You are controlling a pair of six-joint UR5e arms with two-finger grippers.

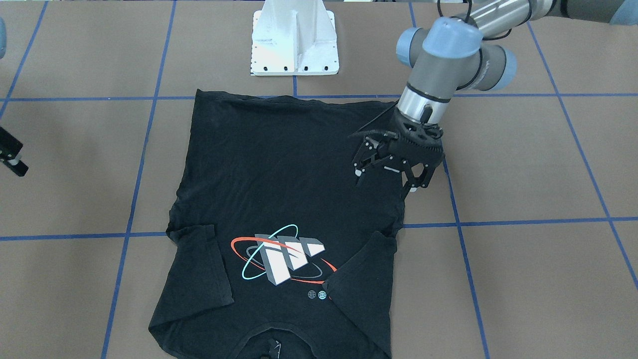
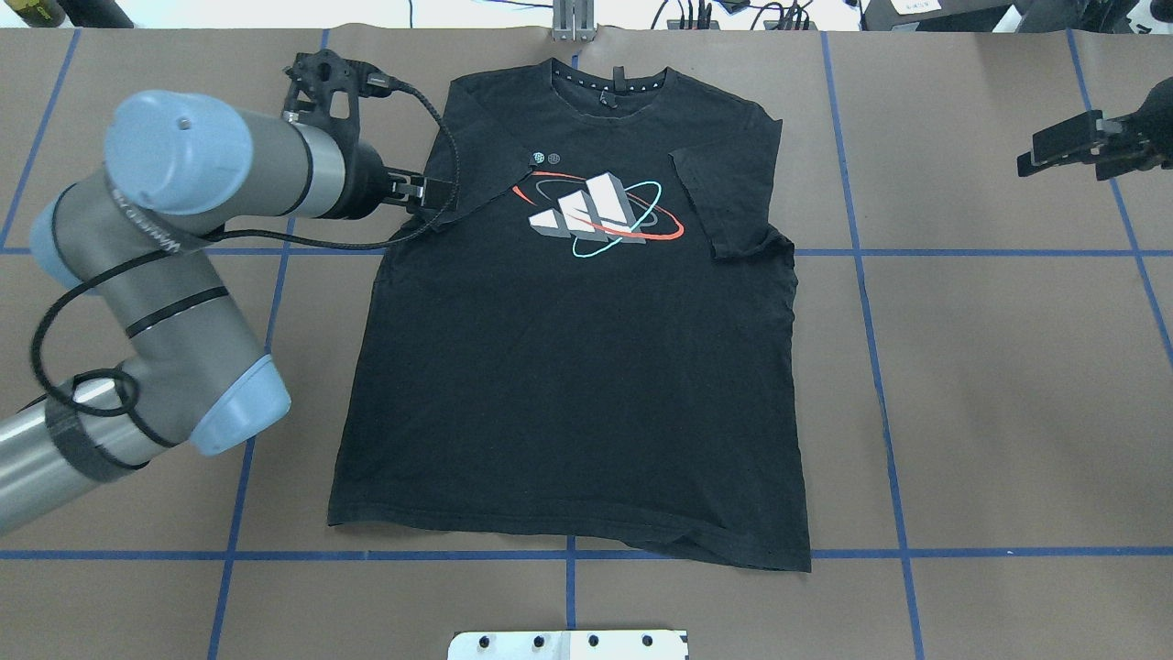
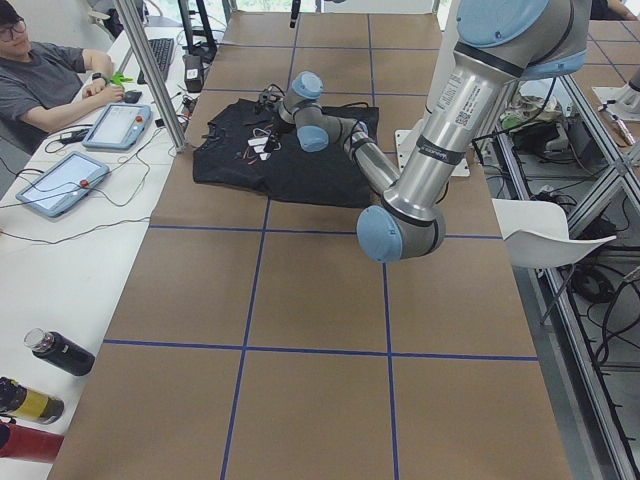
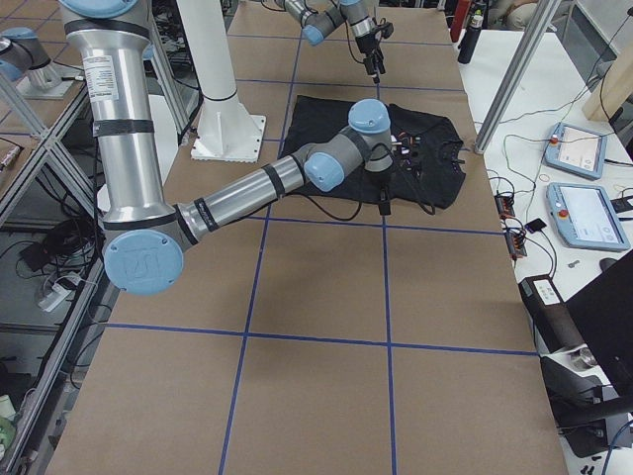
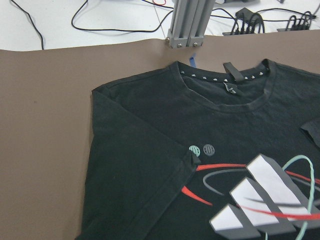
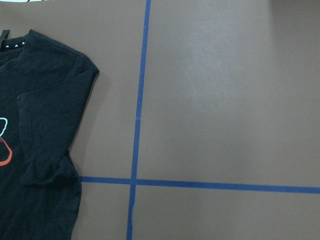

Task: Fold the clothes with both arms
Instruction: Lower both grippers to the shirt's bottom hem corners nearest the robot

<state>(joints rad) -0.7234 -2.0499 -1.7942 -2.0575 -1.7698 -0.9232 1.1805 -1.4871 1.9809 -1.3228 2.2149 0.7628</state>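
The black T-shirt (image 1: 279,174) (image 2: 568,394) lies flat, print up, with its collar (image 5: 225,90) at the table's far edge from the robot. Both short sleeves are folded inward onto the front, one (image 1: 204,264) (image 6: 45,110) on each side of the print (image 2: 596,215). My left gripper (image 1: 381,182) hovers open over the shirt's side edge below the left sleeve, with nothing between its fingers. My right gripper (image 2: 1054,151) (image 1: 12,157) hangs well off the shirt on the robot's right. It is open.
The white base pedestal (image 1: 294,45) (image 2: 568,644) stands at the robot's edge, close to the shirt's hem. An aluminium post (image 5: 187,22) rises just beyond the collar. A seated person (image 3: 40,80) and tablets (image 3: 115,125) are at a side table past the far edge.
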